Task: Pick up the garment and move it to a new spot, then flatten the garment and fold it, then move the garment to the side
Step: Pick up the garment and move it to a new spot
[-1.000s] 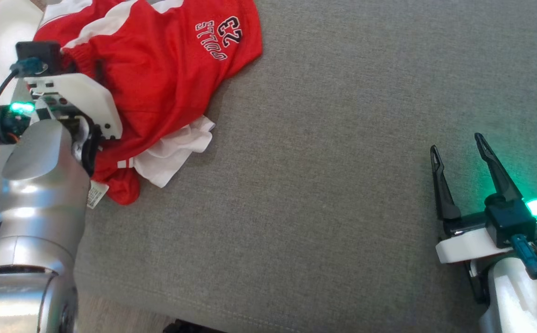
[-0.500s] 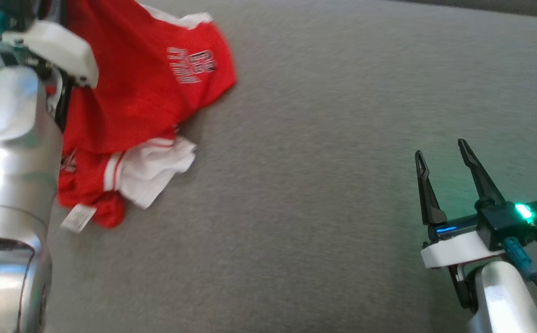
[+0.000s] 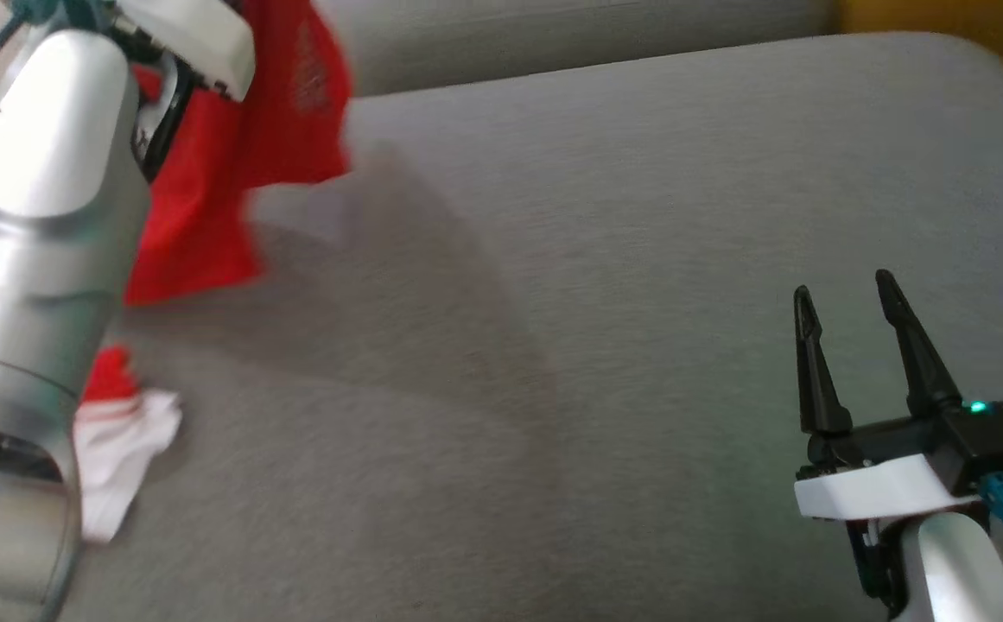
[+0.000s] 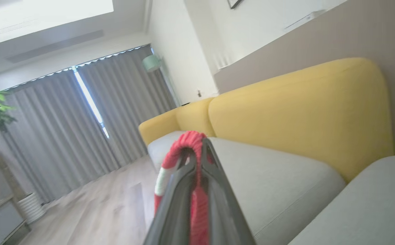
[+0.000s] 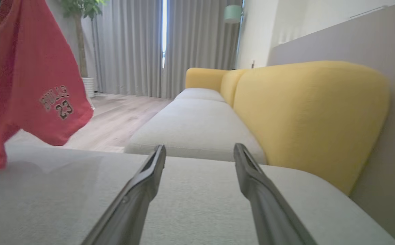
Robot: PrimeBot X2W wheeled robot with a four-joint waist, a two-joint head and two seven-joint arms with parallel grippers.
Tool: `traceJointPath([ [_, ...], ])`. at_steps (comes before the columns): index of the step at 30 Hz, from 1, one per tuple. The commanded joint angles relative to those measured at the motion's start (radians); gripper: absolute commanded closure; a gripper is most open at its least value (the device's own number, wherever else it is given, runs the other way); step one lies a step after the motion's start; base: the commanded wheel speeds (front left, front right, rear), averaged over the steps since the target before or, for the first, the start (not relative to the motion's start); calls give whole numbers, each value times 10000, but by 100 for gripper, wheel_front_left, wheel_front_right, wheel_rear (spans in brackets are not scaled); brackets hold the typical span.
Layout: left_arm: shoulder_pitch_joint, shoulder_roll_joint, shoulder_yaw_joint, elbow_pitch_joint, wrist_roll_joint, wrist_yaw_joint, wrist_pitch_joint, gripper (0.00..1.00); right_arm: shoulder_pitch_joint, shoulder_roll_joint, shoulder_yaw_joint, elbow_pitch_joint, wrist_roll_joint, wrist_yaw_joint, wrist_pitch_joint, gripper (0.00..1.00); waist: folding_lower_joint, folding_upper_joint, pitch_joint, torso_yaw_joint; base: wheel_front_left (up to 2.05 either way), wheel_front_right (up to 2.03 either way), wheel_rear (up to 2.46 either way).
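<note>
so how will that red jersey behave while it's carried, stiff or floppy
Very floppy, probably: the red jersey hangs in loose folds from the left gripper, shut on a bunched edge. Likely light, since one small pinch carries it. Its lower edge hangs low near the grey cushion, so it may drag or snag when moved.

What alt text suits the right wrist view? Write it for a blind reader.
The right claw stands open and empty above a grey cushion. A red garment printed with 23 hangs at upper left; a yellow backrest stands at right.
</note>
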Motion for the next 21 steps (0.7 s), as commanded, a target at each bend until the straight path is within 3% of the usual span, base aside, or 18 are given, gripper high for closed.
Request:
traceJointPath([
  [1,-795,596,-143,-574,-296,19,137,100,-123,2,249,-454,131,50,-109,0,2,0,-665,-1483,0,0,0],
  [5,-771,817,-953,-1330,-1105,19,308,100,-73,2,119,-689,416,50,-109,0,2,0,-601,-2138,0,0,0],
  [10,295,914,-2023,-2206,-2180,18,54,100,-68,2,38,-811,716,50,-109,0,2,0,-341,-2456,0,0,0],
  [16,2462,916,-3295,-3013,-2773,18,-403,100,-44,2,-171,-844,853,50,-109,0,2,0,-26,-2262,0,0,0],
  [21,5077,387,-4279,-3524,-2721,18,-585,100,25,2,-371,-833,809,50,-109,0,2,0,108,-1721,0,0,0],
])
